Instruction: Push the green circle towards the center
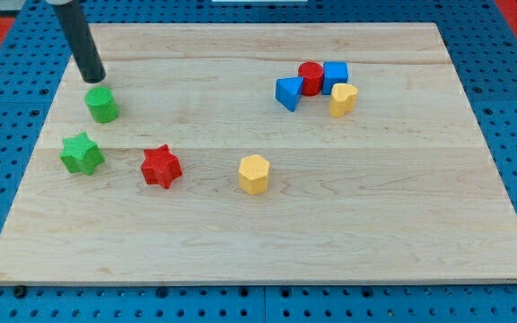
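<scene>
The green circle (102, 105) is a short green cylinder near the view's left edge of the wooden board (258, 233). My tip (93, 79) is just above it in the view, slightly to its left, very close to its top edge. The dark rod rises from the tip toward the view's top left. I cannot tell whether the tip touches the circle.
A green star (82, 153) lies below the circle. A red star (161, 166) and a yellow hexagon (253, 174) sit lower middle. A blue triangle (288, 93), red cylinder (310, 78), blue cube (335, 75) and yellow block (343, 100) cluster upper right.
</scene>
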Available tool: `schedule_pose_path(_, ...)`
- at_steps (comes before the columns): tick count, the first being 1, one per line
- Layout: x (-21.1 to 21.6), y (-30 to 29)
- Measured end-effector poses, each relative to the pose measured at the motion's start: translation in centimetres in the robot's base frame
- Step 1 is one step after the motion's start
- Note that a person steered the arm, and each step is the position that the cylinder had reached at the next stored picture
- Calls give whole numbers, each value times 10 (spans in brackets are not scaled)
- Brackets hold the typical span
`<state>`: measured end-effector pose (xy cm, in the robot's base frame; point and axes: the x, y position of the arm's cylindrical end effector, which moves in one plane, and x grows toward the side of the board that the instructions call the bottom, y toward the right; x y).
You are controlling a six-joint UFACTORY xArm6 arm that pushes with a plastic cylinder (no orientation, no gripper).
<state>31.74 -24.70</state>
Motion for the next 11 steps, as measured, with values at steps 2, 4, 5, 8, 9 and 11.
schedule_pose_path(2, 32, 5)
schedule_pose_path(4, 32, 75)
schedule_pose_path(5, 24, 44)
schedule_pose_path(8, 86, -7)
schedule_pose_path(9, 86, 60)
schedule_pose_path(11, 64, 71)
